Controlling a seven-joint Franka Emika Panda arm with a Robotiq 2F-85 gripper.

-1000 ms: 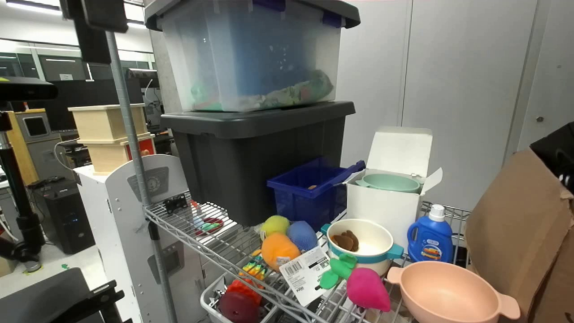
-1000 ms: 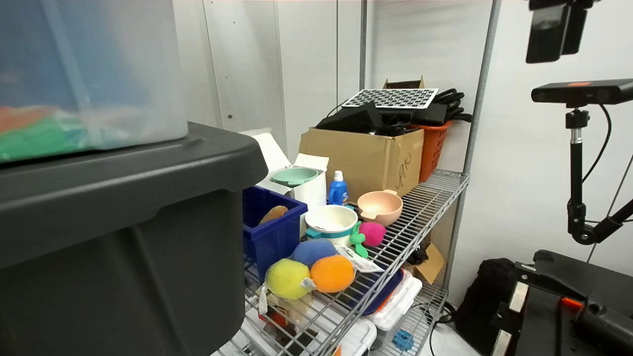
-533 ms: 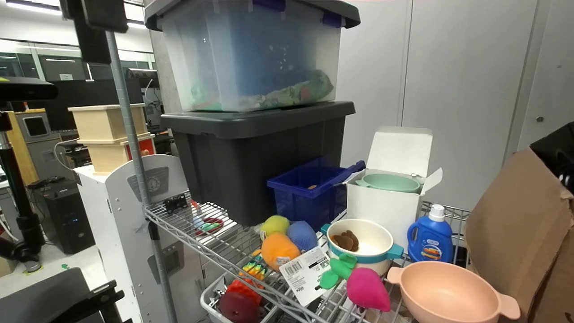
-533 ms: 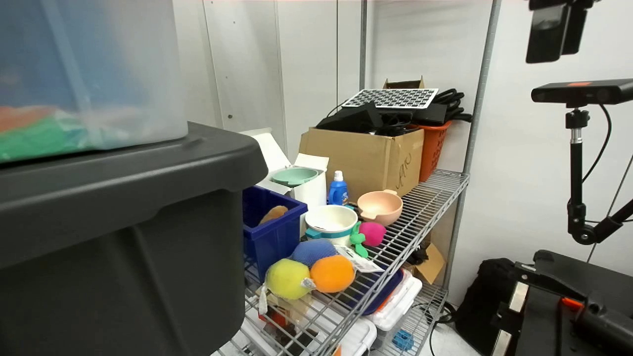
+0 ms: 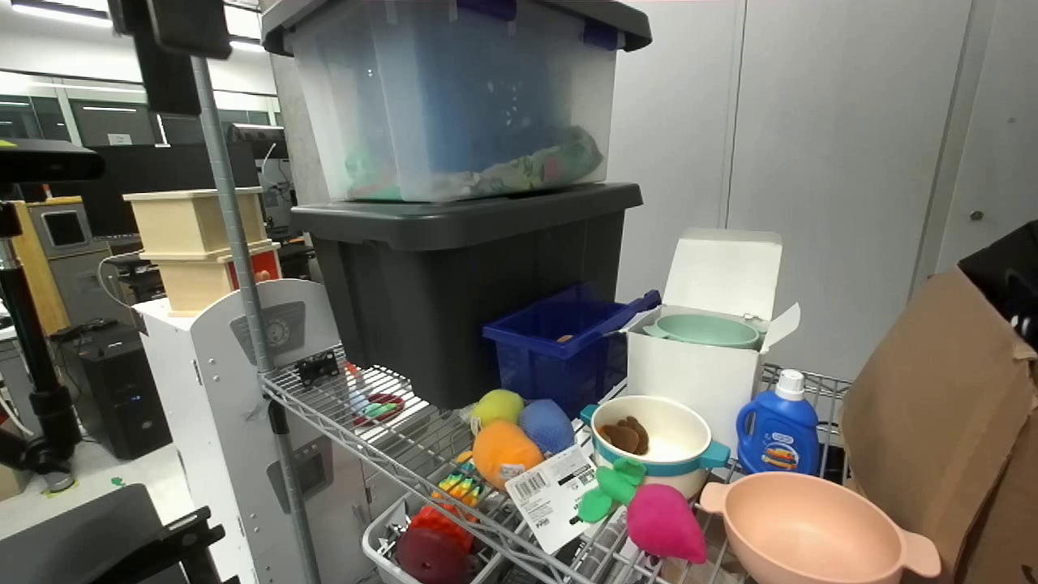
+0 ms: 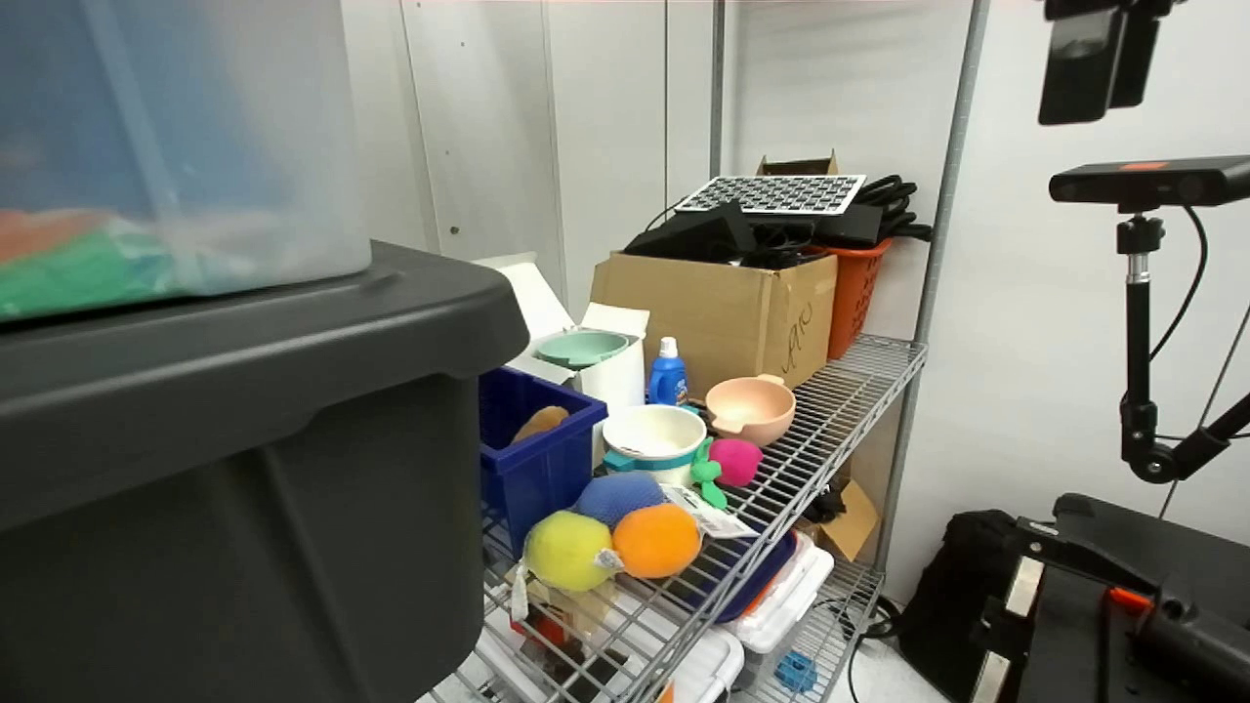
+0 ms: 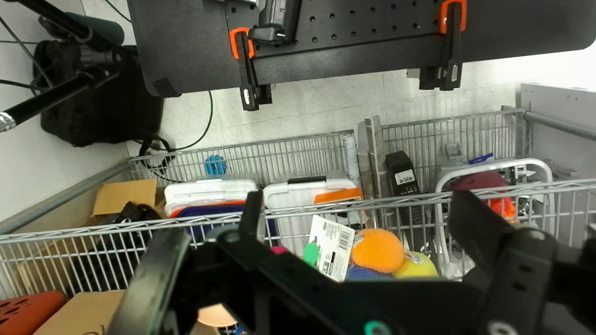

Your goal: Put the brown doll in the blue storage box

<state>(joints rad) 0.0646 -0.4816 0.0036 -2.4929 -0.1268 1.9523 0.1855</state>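
The brown doll (image 6: pixel 540 423) lies inside the blue storage box (image 6: pixel 549 478), partly hidden behind its near wall. From the doll, in an exterior view, a mint-green bowl (image 6: pixel 583 349) in an open white box (image 6: pixel 625 379) sits at 1 o'clock, a teal-banded white pot (image 6: pixel 654 433) at 3, a blue ball (image 6: pixel 617 496) and an orange ball (image 6: pixel 657 540) between 4 and 5, a yellow ball (image 6: pixel 568 552) near 6, and a dark grey tote (image 6: pixel 254 498) toward 8 and 9. High up at 2 o'clock, well apart, hangs the gripper (image 6: pixel 1101 109); the wrist view shows its fingers (image 7: pixel 479 228) spread wide.
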